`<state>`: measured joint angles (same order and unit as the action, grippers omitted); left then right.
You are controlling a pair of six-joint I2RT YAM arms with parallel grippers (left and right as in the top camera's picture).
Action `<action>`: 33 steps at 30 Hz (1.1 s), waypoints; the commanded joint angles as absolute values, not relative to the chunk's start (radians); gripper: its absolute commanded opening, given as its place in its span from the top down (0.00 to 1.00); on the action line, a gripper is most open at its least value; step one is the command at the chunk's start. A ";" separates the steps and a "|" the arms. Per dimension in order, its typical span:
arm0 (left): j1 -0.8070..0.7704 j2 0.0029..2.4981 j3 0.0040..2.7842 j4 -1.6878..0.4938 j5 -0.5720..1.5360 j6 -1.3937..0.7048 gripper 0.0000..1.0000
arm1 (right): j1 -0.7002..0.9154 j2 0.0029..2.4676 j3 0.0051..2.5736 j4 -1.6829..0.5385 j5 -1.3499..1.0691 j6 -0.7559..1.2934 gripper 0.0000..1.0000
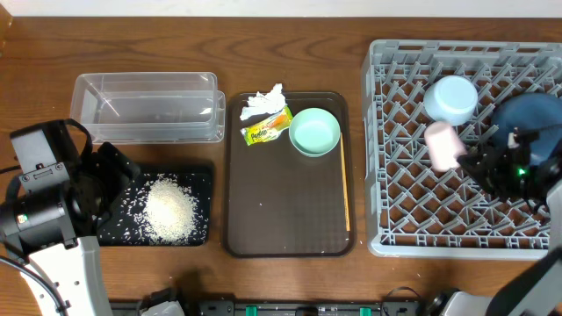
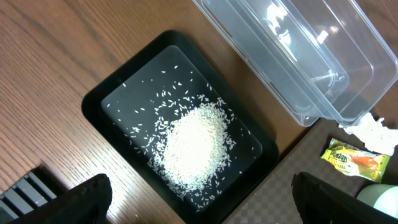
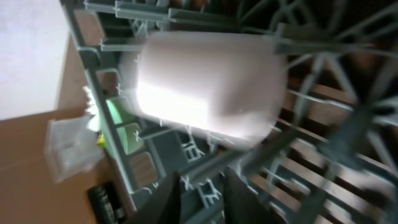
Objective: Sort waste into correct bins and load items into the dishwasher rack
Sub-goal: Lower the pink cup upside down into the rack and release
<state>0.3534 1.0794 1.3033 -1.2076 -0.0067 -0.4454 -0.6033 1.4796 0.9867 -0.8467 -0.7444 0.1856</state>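
The rice lies heaped in the black tray, next to the clear tub. My left gripper hovers over the tray's near corner, open and empty; in the left wrist view its fingers frame the rice. The tissue, snack wrapper, pale-green bowl and wooden stick sit on the brown tray. In the rack are the light-blue bowl, pink cup and dark-blue dish. My right gripper is just right of the cup, fingers slightly apart and empty; the cup lies on its side on the pegs.
The left wrist view shows the clear tub, empty, with the wrapper and tissue beyond it on the brown tray. Loose rice grains are scattered across the black tray. The rack's pegs surround my right fingers.
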 commanded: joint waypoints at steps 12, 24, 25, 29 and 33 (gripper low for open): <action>0.359 1.079 1.313 -1.211 -0.012 -0.447 0.05 | -0.518 1.190 0.986 -0.771 -0.640 0.256 0.59; 0.359 1.079 1.313 -1.211 -0.012 -0.447 0.05 | -0.254 1.334 0.986 -0.580 -0.281 0.441 0.99; 0.359 1.079 1.313 -1.211 -0.012 -0.447 0.05 | -0.247 1.350 0.986 -0.567 -0.276 0.442 0.99; 0.359 1.079 1.313 -1.211 -0.012 -0.447 0.05 | -0.242 1.414 0.986 -0.557 -0.235 0.465 0.99; 0.359 1.079 1.313 -1.211 -0.012 -0.446 0.05 | -0.242 1.445 0.986 -0.573 -0.189 0.467 0.99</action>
